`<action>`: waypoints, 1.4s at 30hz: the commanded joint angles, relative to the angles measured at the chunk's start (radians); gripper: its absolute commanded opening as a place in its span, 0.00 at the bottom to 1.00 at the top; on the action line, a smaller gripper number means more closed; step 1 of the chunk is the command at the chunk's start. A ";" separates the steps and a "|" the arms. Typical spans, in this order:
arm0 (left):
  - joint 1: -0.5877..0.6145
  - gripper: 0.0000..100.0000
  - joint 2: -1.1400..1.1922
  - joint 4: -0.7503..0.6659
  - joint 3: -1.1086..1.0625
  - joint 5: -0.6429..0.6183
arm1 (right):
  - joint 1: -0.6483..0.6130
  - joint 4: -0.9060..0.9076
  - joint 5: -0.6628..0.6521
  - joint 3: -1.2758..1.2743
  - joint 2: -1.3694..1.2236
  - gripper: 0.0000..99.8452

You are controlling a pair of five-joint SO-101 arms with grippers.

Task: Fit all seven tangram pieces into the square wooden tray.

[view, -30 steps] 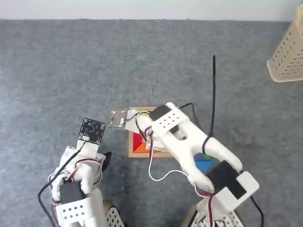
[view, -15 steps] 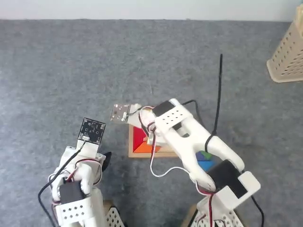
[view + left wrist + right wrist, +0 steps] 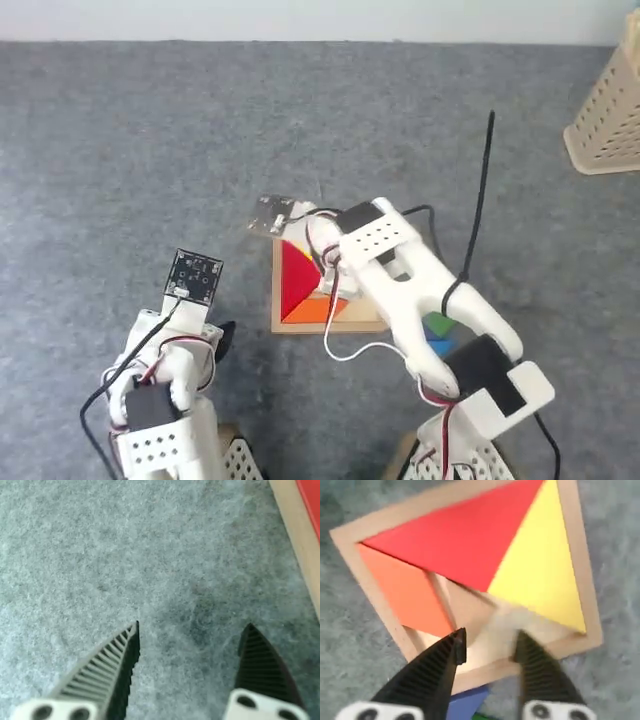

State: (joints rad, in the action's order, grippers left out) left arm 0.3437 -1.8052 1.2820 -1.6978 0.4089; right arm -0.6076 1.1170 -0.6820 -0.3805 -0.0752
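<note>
High view: the square wooden tray (image 3: 276,300) lies mid-counter (image 3: 150,120), with the red triangle (image 3: 297,272) and orange parallelogram (image 3: 312,312) inside it. The blue piece (image 3: 440,348) is at its 4 o'clock.

Left wrist view: the left tool (image 3: 192,632) hangs released above the grey counter.

Right wrist view: the right tool (image 3: 490,637), released and empty, hovers over the tray near the yellow triangle (image 3: 542,575).

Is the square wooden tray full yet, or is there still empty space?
Not full. The red piece, yellow piece and orange piece lie in the tray; bare wood remains beside them.

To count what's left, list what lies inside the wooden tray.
Inside the tray: a red triangle, a yellow triangle, an orange piece, and bare wood. The right gripper covers part of that gap.
</note>
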 commanded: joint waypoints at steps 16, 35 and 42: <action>-0.002 0.30 -0.017 0.002 0.013 -0.006 | 0.008 -0.124 0.130 0.003 -0.101 0.03; -0.002 0.30 -0.017 0.002 0.013 -0.006 | -0.096 -0.157 0.235 0.003 -0.062 0.03; -0.002 0.30 -0.017 0.002 0.013 -0.006 | 0.005 -0.076 0.310 -0.051 0.243 0.03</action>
State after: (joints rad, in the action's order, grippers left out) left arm 0.3452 -1.8052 1.2820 -1.6978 0.4089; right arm -0.6536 0.9943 -0.3936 -0.4250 -0.0092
